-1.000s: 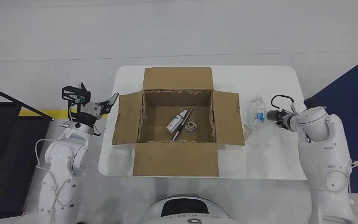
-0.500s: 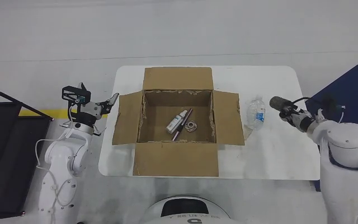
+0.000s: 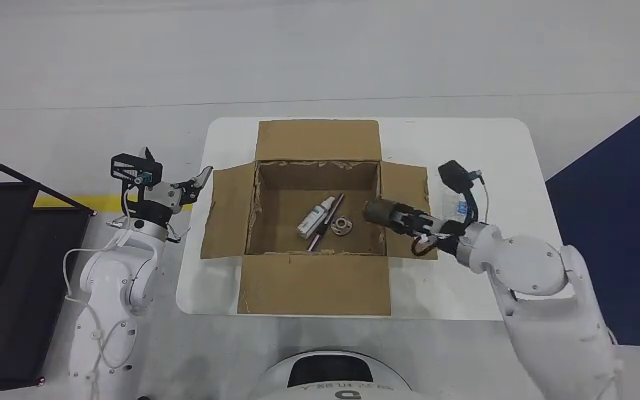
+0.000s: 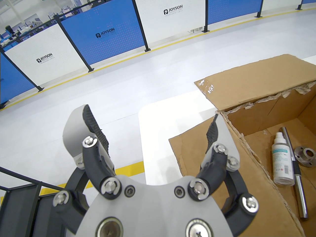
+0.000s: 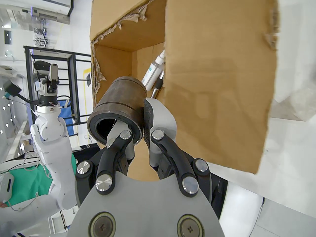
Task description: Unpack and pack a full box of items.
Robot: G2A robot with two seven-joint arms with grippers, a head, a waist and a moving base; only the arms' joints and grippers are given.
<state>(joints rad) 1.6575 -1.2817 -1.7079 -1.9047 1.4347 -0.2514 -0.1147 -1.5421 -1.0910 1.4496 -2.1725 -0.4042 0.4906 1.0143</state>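
Above the right wall of the box, our right gripper clamps the cylinder by its rim, one finger inside; we should lower it beside the bottle before releasing; our left gripper gapes, empty.

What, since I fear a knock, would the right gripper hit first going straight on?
Probably the white spray bottle in the brown cardboard box; the right gripper, shut on a dark metal cylinder, points that way, but height is unclear.

An industrial test hall: blue-and-white partition panels fence a pale glossy floor, yellow line at the table's nine o'clock.
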